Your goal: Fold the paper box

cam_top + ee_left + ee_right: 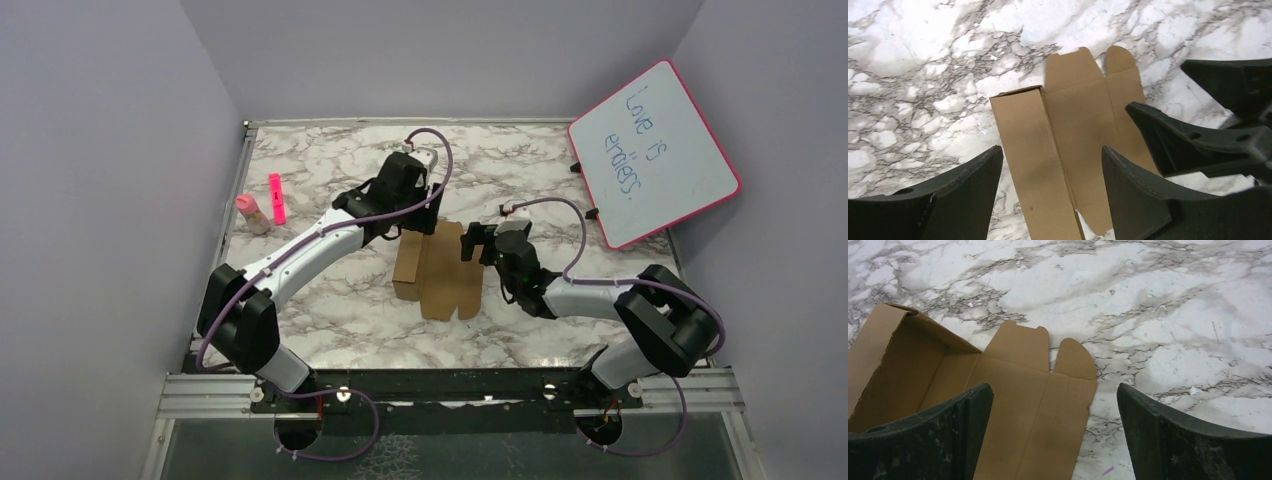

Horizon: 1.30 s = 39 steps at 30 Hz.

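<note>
Jaws spread and empty on left gripper above the raised side wall and right gripper above the flat tabs of the paper box, mid-frame on the marble table; probably light, thin, slide-prone, best pinched at a free flap edge.

In the upper right of my view, a pink-framed whiteboard is sitting tilted, showing blue handwriting. At the left, a pink marker is lying on my marbled desk, and a small pink-capped bottle is standing just beside it.
</note>
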Available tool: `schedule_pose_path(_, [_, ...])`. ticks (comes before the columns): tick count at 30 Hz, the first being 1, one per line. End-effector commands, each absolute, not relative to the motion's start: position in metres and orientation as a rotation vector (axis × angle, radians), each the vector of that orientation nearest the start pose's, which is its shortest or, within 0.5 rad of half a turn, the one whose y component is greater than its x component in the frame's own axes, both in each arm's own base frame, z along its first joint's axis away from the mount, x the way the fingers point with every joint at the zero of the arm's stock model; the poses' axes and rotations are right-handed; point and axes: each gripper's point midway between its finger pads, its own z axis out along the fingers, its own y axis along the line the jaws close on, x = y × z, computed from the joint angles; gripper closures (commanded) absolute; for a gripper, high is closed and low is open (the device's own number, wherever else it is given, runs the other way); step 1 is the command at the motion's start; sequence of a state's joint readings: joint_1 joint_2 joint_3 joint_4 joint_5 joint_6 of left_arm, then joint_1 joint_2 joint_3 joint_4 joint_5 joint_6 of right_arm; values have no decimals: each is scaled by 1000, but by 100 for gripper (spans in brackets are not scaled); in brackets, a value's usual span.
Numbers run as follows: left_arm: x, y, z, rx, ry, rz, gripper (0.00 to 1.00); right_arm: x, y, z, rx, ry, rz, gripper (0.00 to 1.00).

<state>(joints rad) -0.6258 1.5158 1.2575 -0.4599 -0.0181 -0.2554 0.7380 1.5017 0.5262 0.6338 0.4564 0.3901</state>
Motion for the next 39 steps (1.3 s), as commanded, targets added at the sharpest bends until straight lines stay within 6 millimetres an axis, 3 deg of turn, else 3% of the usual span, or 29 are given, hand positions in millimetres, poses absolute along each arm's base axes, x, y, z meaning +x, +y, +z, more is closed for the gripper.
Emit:
schedule_pose_path(1, [353, -230, 172, 332, 2296, -174, 28, 341, 203, 102, 75, 1837, 288, 0])
schedule_pose_path(9, [373, -251, 162, 333, 2318, -185, 44, 343, 208, 96, 56, 1858, 292, 0])
schedule_pose_path(15, [365, -272, 153, 422, 2322, -67, 41, 344, 206, 97, 70, 1855, 282, 0])
schedule_pose_path(21, [363, -261, 139, 461, 2315, 212, 41, 343, 200, 102, 101, 1835, 272, 0])
schedule_pose_path(32, [355, -255, 119, 535, 2289, 454, 43, 340, 188, 108, 143, 1799, 257, 0])
schedule_pose_path(39, [356, -250, 120, 545, 2265, 524, 55, 340, 184, 113, 155, 1780, 249, 0])
